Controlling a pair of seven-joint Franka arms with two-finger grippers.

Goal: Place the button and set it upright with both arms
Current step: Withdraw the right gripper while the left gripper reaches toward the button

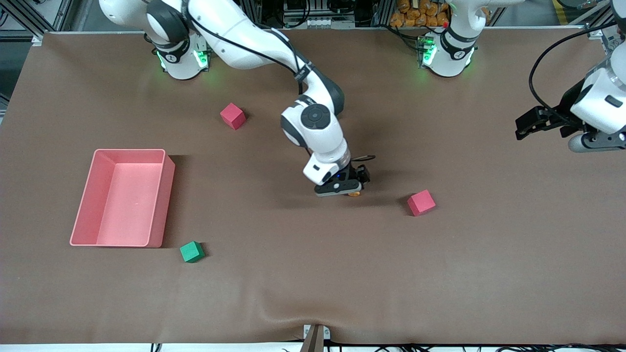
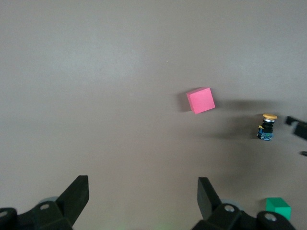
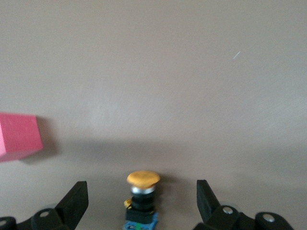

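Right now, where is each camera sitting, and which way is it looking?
Front view: high up across the table, facing both arms' bases; shows the right hand low over the orange button, and the left hand waiting over the left arm's end.
Left wrist view: on the left arm, looking past its open hand at the table.
Right wrist view: on the right arm, looking past its open hand at the button.
All three share the button and the pink cube beside it.

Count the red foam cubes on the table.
2. One red foam cube lies farther from the front camera, toward the right arm's base; the other lies beside the orange-capped button. None seems hidden.
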